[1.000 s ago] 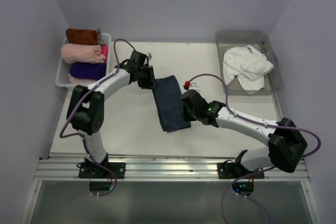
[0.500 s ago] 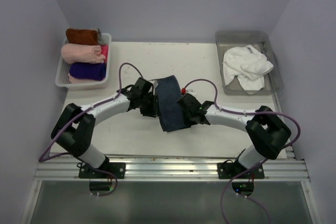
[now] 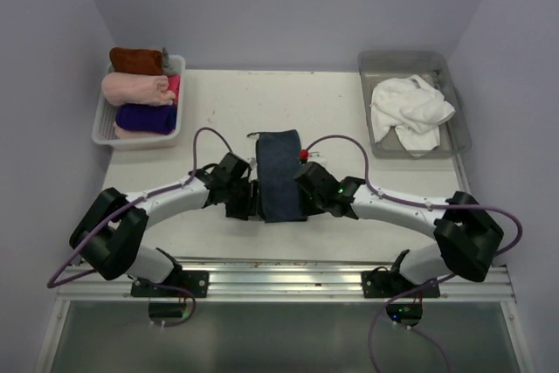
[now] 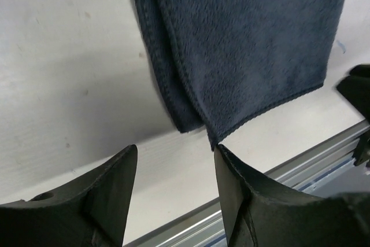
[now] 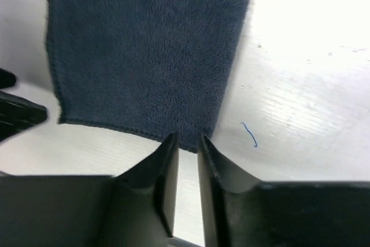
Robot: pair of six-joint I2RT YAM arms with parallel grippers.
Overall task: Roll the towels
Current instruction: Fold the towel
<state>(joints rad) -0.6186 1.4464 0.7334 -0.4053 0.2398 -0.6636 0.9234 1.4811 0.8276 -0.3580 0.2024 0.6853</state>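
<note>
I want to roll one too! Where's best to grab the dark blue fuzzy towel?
Pinch the dark slate-blue terry towel at its near short hem, by both corners, coming from the arms' side. It lies flat and long, so rolling starts there.

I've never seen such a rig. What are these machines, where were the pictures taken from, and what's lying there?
Two robot arms are bolted to a table. The wide picture looks down from above; the other two come from wrist cameras, showing each arm's fingers. A dark blue towel lies between them. The left end effector is open at its near corner; the right end effector is nearly closed at its near edge, though a grip isn't certain. A white towel sits in a tray, rolled cloths in a basket.
</note>
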